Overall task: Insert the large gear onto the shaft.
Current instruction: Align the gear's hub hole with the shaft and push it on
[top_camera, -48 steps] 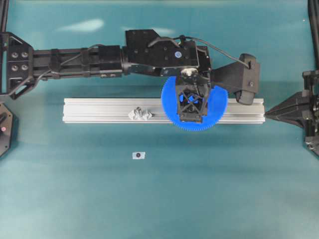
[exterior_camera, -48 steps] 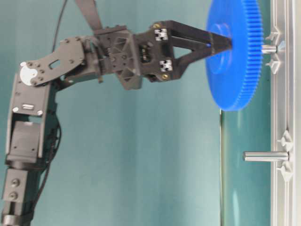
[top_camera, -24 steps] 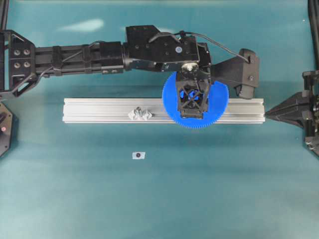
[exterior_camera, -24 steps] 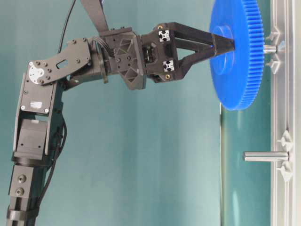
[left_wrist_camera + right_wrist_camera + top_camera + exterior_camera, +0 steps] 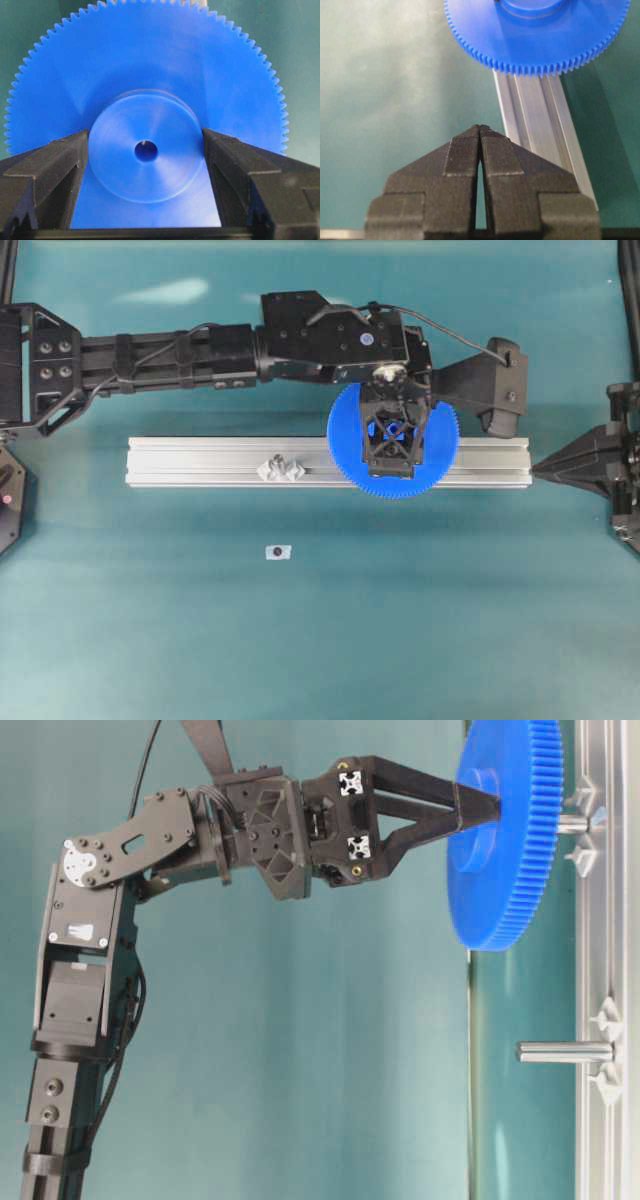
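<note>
The large gear (image 5: 436, 454), bright blue with fine teeth, hangs flat over the right part of the aluminium rail (image 5: 200, 462). My left gripper (image 5: 145, 150) is shut on its raised hub (image 5: 120, 165), one black finger on each side. In the table-level view the left gripper (image 5: 478, 808) holds the gear (image 5: 505, 850) against the shaft (image 5: 572, 823). Only a short silver stub of that peg shows between gear and rail. A silvery glint sits inside the centre hole (image 5: 145, 150). My right gripper (image 5: 480, 127) is shut on nothing, beside the rail's right end.
A second, bare peg (image 5: 565, 1052) with translucent brackets (image 5: 281, 469) stands further left on the rail. A small pale piece (image 5: 278, 552) lies on the teal table in front. The right gripper (image 5: 545, 469) points at the rail end (image 5: 535, 125).
The left arm has carried the gear a little closer to the rail along the shaft. Its grip on the hub is unchanged. The right arm has not moved.
</note>
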